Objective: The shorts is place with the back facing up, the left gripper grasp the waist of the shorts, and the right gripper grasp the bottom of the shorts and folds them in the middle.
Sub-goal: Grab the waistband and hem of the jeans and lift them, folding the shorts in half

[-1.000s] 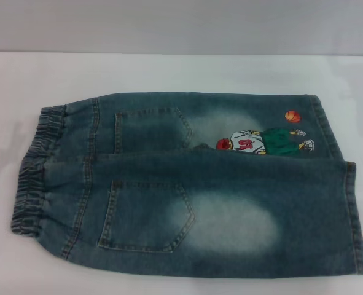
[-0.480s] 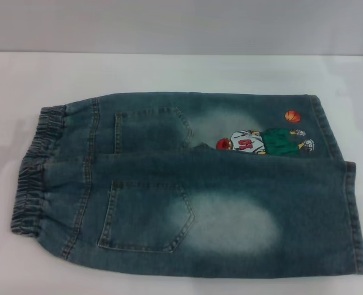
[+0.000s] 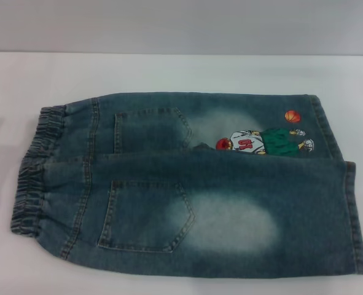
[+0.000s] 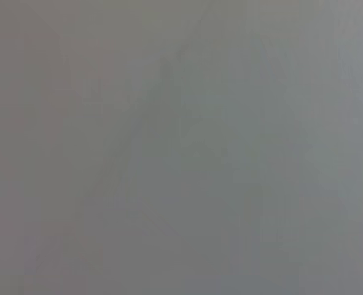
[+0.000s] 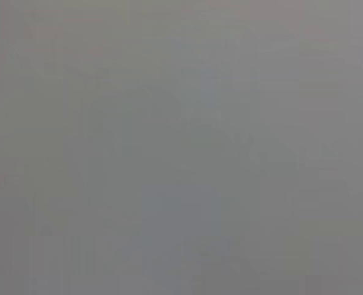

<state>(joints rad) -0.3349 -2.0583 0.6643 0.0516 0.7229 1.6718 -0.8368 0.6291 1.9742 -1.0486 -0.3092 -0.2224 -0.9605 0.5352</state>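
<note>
Showing only blank grey, both wrist views leave neither claw visible (grip state unknowable). The shorts (image 3: 187,184) lie flat, back up, on the table (image 3: 169,70), unmoved since earlier.

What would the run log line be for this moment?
shorts: flat on table, back up | waist: robot's left | leg hems: right | left gripper, right gripper: not in view | fold: not started

Shorts (image 3: 187,190) flat on table (image 3: 169,70), waist (image 3: 37,175) left
</note>
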